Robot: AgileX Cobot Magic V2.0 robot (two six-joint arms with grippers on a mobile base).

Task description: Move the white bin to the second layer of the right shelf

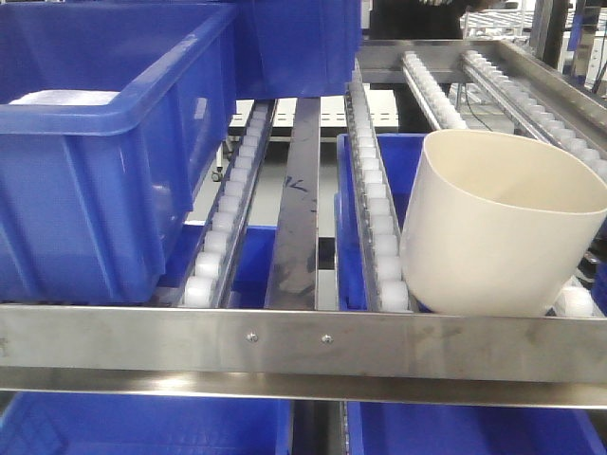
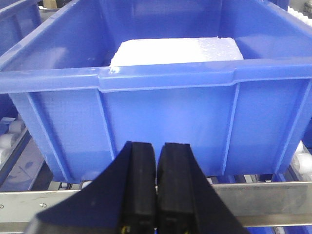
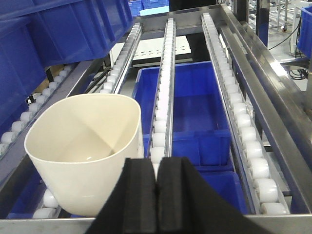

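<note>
steel front rail (image 1: 303, 346) runs right across the foreground, and behind it the roller tier (image 1: 377, 218) slopes away with the big blue crate (image 1: 104, 161) sitting on its left lanes, a white block (image 2: 178, 50) inside it. over on the right lanes, just behind the rail, the white bin (image 1: 498, 237) sits tipped, its base down between two roller tracks and its mouth open and empty. i count one white bin, one crate on this tier close by, more blue crates (image 3: 187, 114) below, and four roller lanes in the right wrist view. the bin looks light, stiff and glossy, so likely slippery; with no handles, i'd pinch the rim wall, one finger inside. left gripper (image 2: 157, 183) is clenched on nothing before the crate; right gripper (image 3: 157, 195) is likewise pressed closed and empty, just beside the bin's rim.
</note>
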